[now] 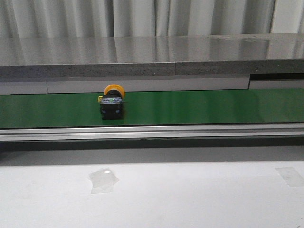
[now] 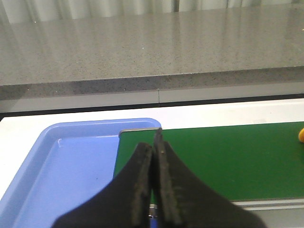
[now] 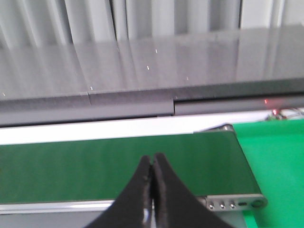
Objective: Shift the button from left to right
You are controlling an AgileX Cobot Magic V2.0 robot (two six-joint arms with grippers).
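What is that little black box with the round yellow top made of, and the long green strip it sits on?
The little black box with the round yellow top looks like hard plastic: a dull black body and a smooth head. The long green strip looks like matte rubbery or plastic belting, flat and faintly shiny. Neither can be told for sure.

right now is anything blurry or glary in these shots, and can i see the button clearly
Front view: the button is slightly soft but readable on the green belt; the grey counter shows pale reflections. Left wrist view: only its orange edge. Right wrist view: soft overall, no button.
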